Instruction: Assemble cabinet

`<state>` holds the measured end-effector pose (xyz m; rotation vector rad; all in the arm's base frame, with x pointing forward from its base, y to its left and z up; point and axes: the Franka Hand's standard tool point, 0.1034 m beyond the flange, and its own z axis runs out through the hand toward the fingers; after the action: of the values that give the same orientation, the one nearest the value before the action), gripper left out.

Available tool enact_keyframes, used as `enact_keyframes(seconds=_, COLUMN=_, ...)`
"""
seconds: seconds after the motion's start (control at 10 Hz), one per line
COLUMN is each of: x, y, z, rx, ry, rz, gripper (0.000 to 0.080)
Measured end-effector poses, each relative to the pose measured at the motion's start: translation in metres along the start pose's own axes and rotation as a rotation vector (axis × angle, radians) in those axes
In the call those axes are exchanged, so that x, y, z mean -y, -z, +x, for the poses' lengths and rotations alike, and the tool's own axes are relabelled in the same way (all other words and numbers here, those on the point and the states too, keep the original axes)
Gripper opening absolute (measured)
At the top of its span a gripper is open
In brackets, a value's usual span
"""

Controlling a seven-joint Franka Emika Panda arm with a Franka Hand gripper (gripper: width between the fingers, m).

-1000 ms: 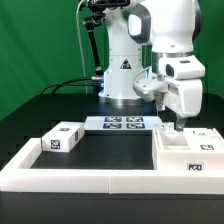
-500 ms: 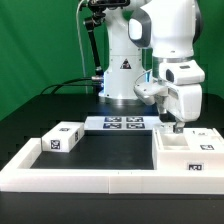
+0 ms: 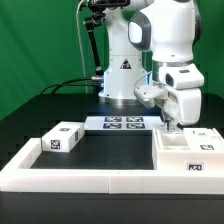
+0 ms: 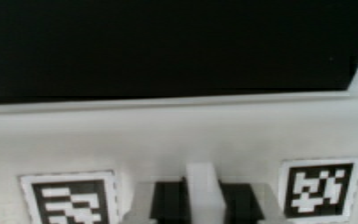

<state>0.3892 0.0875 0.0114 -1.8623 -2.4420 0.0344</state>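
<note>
1. The robot's gripper [image 3: 170, 124] is down at a loose tagged panel behind the cabinet box [image 3: 182, 166], an open white shell with square tags. The box sits at the exterior view's right, on the black table [image 3: 100, 152].
2. In the wrist view, two dark fingers [image 4: 165, 202] stand close together with a narrow white strip [image 4: 197, 176] between them. Tags on the white surface beyond them show at either side.
3. The fingers are closing on that strip to grip it.
4. A small block [image 3: 60, 140], also tagged, lies well apart at the exterior view's left. The marker board [image 3: 125, 124] lies at the far side, near the robot's base.
5. A low white border wall [image 3: 90, 178] runs along the near edge, and the box rests against it.
6. The step in hand looks like work on that loose panel.
7. To do it well, the fingers should stay centred over the strip and square to it, so neither fingertip catches the rim.
8. Any move should be straight up or down. A sideways pull could knock the box off the border wall.
9. The grip deserves a check before lifting, since a thin white edge can slip.
</note>
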Motion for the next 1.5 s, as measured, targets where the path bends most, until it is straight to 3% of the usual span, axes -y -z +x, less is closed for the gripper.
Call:
enact_keyframes(seconds=0.5, x=0.001, y=0.002, z=-0.002, rx=0.004, ry=-0.015, rz=0.007, gripper=0.0069)
enact_keyframes(seconds=0.6, x=0.002, y=0.010, z=-0.007, rx=0.022, ry=-0.062, rz=0.022, gripper=0.0069)
enact_keyframes(seconds=1.0, x=-0.001, y=0.035, z=-0.019, rx=0.063, ry=-0.174, rz=0.023, gripper=0.0070)
enact_keyframes(seconds=1.5, x=-0.001, y=0.034, z=-0.024, rx=0.064, ry=-0.188, rz=0.031, gripper=0.0070)
